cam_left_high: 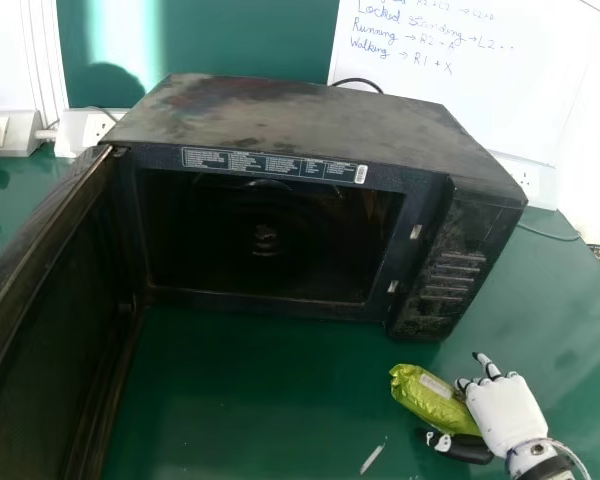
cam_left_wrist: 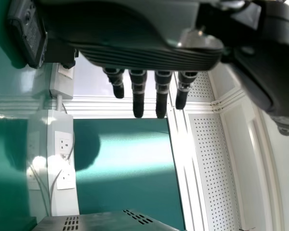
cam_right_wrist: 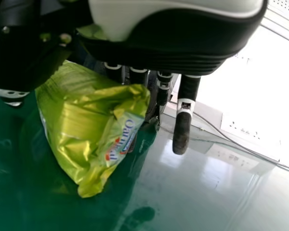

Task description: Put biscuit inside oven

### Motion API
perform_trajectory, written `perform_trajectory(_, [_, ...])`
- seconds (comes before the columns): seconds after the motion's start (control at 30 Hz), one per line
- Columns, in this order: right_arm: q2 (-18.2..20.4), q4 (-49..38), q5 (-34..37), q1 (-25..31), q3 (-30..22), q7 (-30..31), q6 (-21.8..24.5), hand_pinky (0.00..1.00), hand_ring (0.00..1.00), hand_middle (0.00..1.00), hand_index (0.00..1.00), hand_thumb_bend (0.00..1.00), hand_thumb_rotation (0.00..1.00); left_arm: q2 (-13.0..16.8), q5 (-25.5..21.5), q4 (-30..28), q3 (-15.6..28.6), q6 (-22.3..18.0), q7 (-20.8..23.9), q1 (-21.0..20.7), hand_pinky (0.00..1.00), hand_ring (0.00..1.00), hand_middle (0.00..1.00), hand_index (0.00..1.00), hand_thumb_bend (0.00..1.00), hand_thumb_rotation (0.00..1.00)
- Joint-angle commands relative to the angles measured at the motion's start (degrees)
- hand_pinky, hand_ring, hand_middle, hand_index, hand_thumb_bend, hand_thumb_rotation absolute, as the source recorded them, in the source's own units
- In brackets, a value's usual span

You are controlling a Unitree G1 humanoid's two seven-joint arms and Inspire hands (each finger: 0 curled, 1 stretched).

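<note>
The black microwave oven stands on the green table with its door swung wide at the left. In front of its right corner, my right hand has its thumb and fingers round the yellow-green biscuit packet. In the right wrist view the packet lies between the thumb and the curled fingers of my right hand, while one finger points out straight. My left hand has straight, relaxed fingers in the left wrist view, with nothing in them.
A whiteboard stands behind the oven, and socket boxes sit along the back at the left. A cable runs over the table at the right. A small pale strip lies near the front edge.
</note>
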Motion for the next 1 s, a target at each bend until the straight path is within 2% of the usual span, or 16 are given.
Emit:
perform_trajectory(0.0, [-0.82,0.20,-0.62,0.70,0.67,-0.80,-0.21,0.30,0.40,0.53,0.67,0.95,0.15,-0.40,-0.33,-0.38,-0.20,-0.42,0.01,0.65,0.97,0.90,0.94,1.00,1.00,1.00])
perform_trajectory(0.23, [-1.49,-0.20,-5.54,1.07,1.54,-2.99,0.72,0.32,0.43,0.54,0.67,0.98,0.20,-0.73,0.28,-1.42,-0.37,-0.34,0.55,1.18,0.97,0.90,0.94,1.00,1.00,1.00])
perform_trajectory(0.4, [-1.42,0.55,-7.15,0.95,2.18,-6.13,0.75,0.29,0.40,0.52,0.65,0.99,0.18,-0.67,0.18,-1.76,-0.39,-0.19,0.51,1.47,0.98,0.91,0.94,1.00,1.00,1.00])
perform_trajectory(0.53, [-1.57,1.86,-7.84,0.53,3.02,-9.50,0.42,0.26,0.36,0.47,0.62,0.96,0.11,-0.65,-0.04,-1.42,-0.31,-0.62,0.05,1.40,0.97,0.91,0.94,1.00,1.00,1.00])
perform_trajectory(0.7, [-1.60,2.67,-6.35,0.05,3.46,-9.74,0.53,0.25,0.34,0.44,0.56,0.93,0.05,-0.90,-0.07,-1.87,-0.35,-0.51,0.23,1.58,0.98,0.91,0.94,1.00,1.00,1.00])
perform_trajectory(0.73, [-1.65,2.84,-5.69,-0.06,3.48,-9.53,0.32,0.25,0.34,0.43,0.52,0.69,0.10,-0.91,-0.03,-1.88,-0.34,-0.49,0.27,1.58,0.97,0.91,0.94,1.00,1.00,1.00])
perform_trajectory(0.77, [-1.72,3.00,-5.05,-0.15,3.50,-9.28,0.12,0.25,0.34,0.43,0.50,0.61,0.11,-0.88,0.04,-1.80,-0.31,-0.54,0.27,1.58,0.97,0.91,0.94,1.00,1.00,1.00])
perform_trajectory(0.87, [-1.64,3.29,-3.70,-0.33,3.56,-9.12,0.08,0.25,0.33,0.42,0.49,0.53,0.13,-0.87,0.16,-1.65,-0.22,-0.62,0.32,1.58,0.97,0.91,0.94,1.00,1.00,1.00])
perform_trajectory(0.9, [-1.51,3.51,-3.09,-0.42,3.54,-9.20,-0.01,0.24,0.32,0.41,0.50,0.53,0.07,-0.89,0.09,-1.66,-0.23,-0.59,0.33,1.57,0.97,0.91,0.94,1.00,1.00,1.00])
perform_trajectory(0.97, [-1.26,4.10,-1.45,-0.67,3.43,-9.29,-0.41,0.24,0.32,0.40,0.50,0.53,0.01,-0.83,-0.11,-1.67,-0.25,-0.54,0.18,1.53,0.97,0.91,0.94,1.00,1.00,1.00])
